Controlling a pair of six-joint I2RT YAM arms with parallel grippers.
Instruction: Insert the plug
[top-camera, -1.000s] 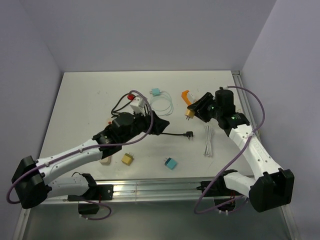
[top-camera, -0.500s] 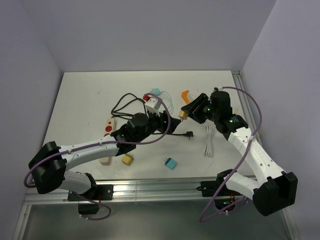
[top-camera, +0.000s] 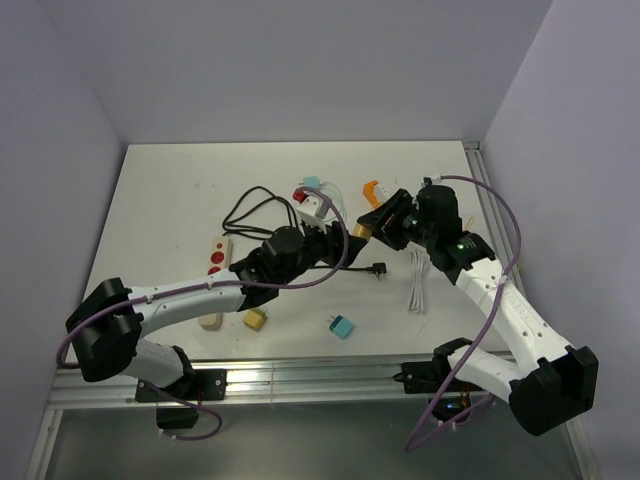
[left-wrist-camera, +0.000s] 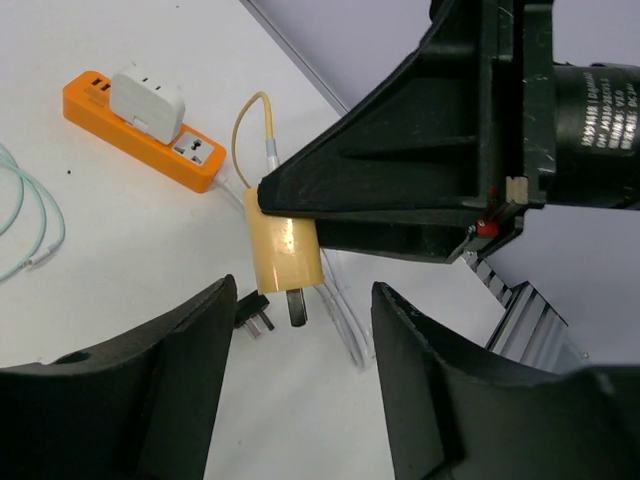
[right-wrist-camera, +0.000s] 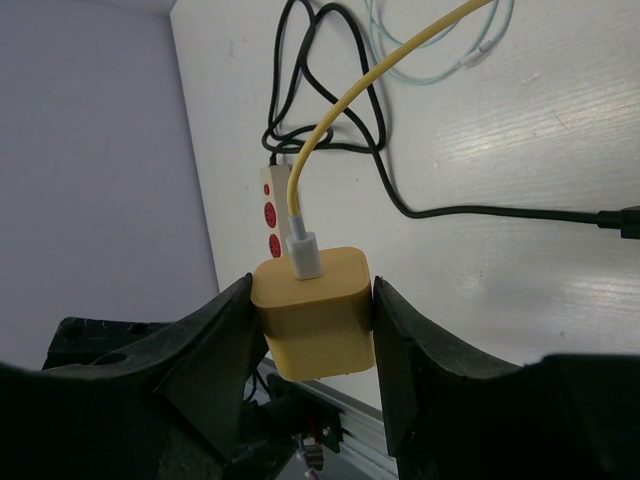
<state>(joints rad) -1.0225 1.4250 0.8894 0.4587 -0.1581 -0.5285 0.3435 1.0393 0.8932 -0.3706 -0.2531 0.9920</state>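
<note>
My right gripper (right-wrist-camera: 312, 292) is shut on a yellow charger plug (right-wrist-camera: 313, 330) with a yellow cable, held above the table. In the top view the right gripper (top-camera: 369, 226) sits just in front of the orange power strip (top-camera: 372, 190). My left gripper (top-camera: 335, 243) is open and empty, facing the right one. In the left wrist view the yellow plug (left-wrist-camera: 285, 252) hangs prongs down just ahead of my open left gripper (left-wrist-camera: 303, 300). The orange power strip (left-wrist-camera: 140, 135) lies beyond with a white adapter (left-wrist-camera: 148, 100) plugged in.
A black plug (top-camera: 379, 268) on a black cable, a white cable bundle (top-camera: 416, 280), a teal plug (top-camera: 342, 327) and a small yellow plug (top-camera: 256, 319) lie on the table. A white strip with red buttons (top-camera: 215, 255) lies left. A white adapter (top-camera: 312, 200) and teal cable (top-camera: 330, 205) lie behind.
My left arm has swung right toward the right gripper. My right gripper has moved left with the yellow plug. The white adapter behind has not moved.
</note>
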